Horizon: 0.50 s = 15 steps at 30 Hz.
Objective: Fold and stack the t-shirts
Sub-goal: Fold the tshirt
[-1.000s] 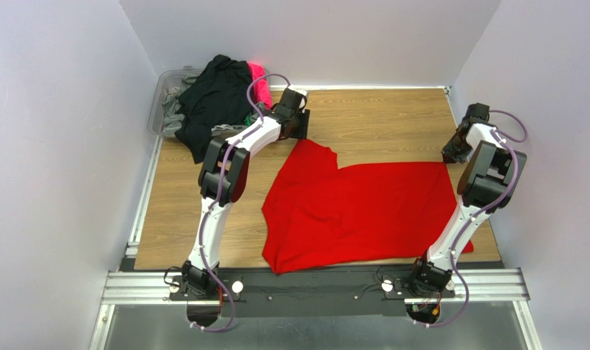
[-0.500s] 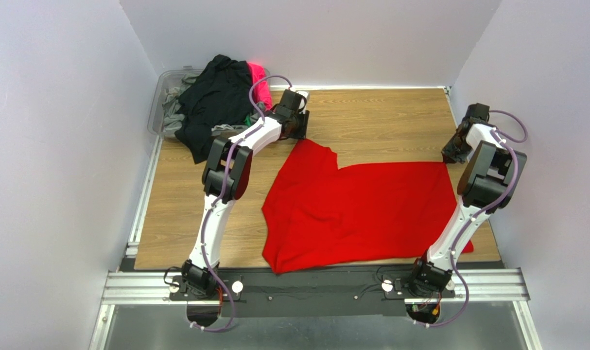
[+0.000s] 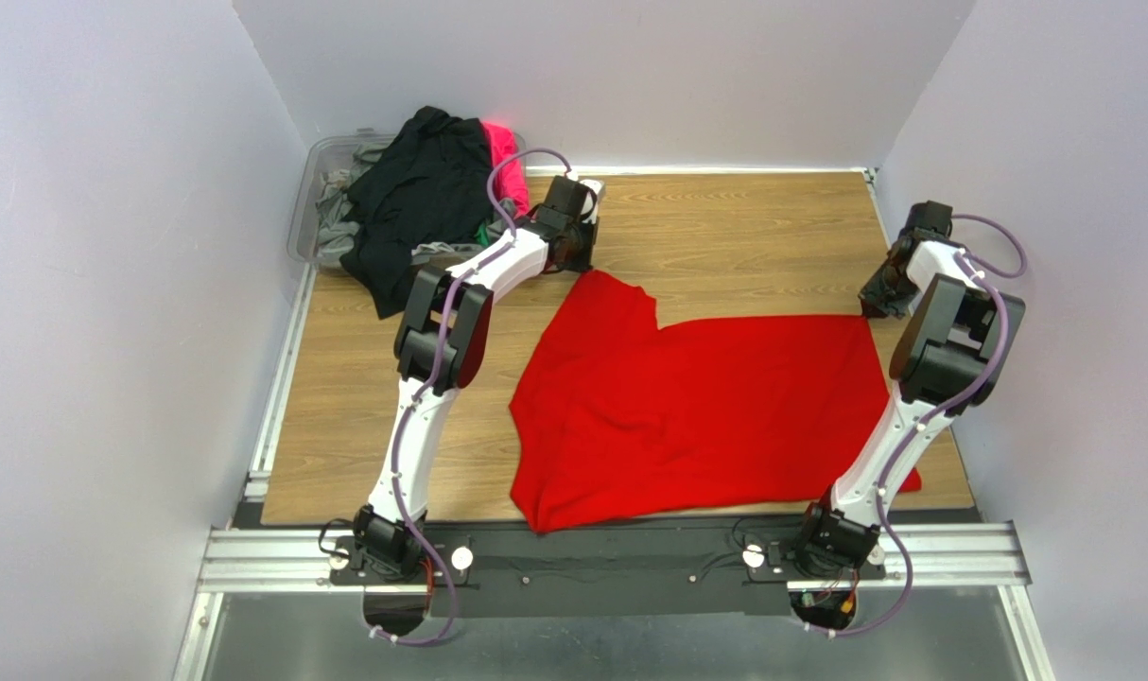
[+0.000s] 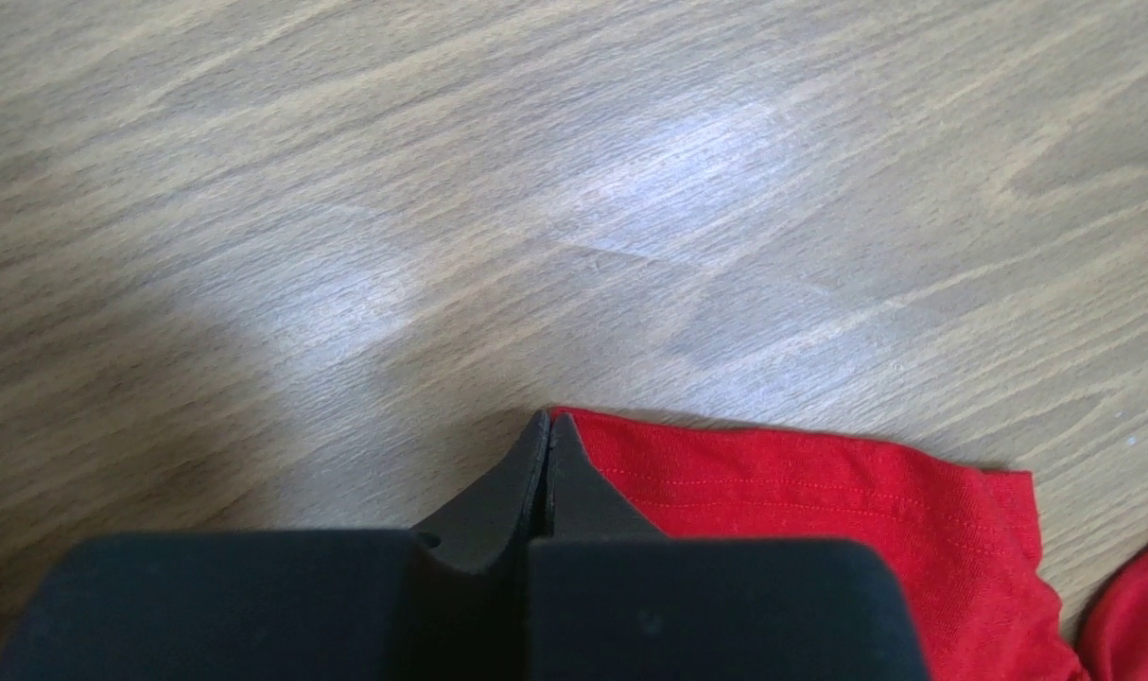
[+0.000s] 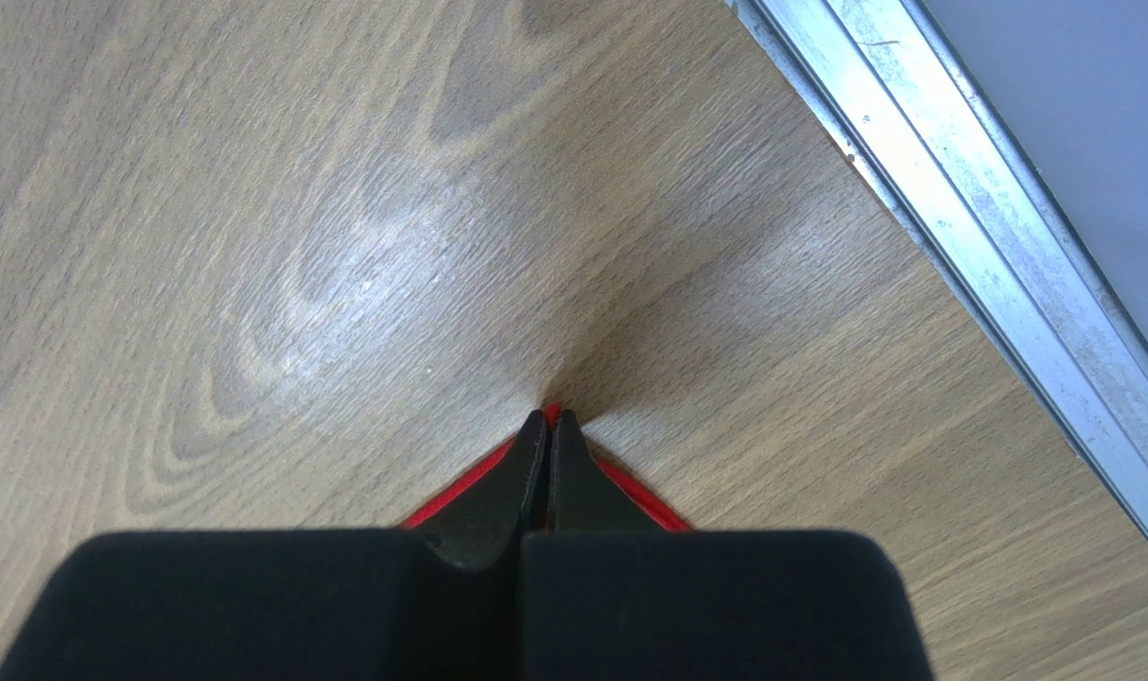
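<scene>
Red t-shirt [image 3: 694,412] lies spread flat on the wooden counter [image 3: 736,227] between our two arms. We see the left end effector [image 4: 544,423] pinched shut on its far sleeve corner. The right end effector [image 5: 549,420] is clamped on the far right corner, near the counter's edge.

Wood-grain table [image 3: 736,227] with red t-shirt [image 3: 694,412] spread across it, clear bin [image 3: 310,199] at far-left corner.
</scene>
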Motion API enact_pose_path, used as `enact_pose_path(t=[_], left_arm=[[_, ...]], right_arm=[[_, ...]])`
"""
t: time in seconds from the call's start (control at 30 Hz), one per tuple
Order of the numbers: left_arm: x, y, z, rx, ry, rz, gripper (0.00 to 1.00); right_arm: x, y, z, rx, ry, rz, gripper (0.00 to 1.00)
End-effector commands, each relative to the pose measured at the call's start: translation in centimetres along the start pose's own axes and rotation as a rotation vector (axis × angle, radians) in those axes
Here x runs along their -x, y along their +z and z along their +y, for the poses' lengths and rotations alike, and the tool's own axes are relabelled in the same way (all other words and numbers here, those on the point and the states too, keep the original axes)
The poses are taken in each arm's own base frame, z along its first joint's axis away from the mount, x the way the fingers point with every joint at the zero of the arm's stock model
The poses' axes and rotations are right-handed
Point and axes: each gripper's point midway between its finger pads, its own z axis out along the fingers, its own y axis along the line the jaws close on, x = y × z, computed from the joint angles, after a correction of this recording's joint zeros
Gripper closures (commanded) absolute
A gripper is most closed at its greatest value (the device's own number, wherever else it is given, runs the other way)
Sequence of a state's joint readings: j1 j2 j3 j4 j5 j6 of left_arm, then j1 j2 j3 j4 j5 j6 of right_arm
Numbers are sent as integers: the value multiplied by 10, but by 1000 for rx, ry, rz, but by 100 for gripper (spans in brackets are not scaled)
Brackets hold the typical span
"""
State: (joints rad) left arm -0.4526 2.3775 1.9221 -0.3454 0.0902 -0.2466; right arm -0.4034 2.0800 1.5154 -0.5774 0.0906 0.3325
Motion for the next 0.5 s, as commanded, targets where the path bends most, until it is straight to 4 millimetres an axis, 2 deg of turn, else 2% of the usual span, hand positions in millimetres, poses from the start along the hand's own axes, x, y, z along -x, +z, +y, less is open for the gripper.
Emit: enact_pose_path(t=[0.0,0.13,0.37,0.47], left_arm=[[-17,9,-3,-47,-6,39,100],[-7,5,-5,-50,-10,18,100],[33,-11,-5,-65,-40,-67,100],[43,-12,-2,-78,-64,-79,100]], right_arm=[[-16,2,-15,-44,1,48,99],[-12,-2,-13,-35,10,40,99],[-4,-7,-6,-11,35,34,99],[1,-7,0,9,42,30,99]])
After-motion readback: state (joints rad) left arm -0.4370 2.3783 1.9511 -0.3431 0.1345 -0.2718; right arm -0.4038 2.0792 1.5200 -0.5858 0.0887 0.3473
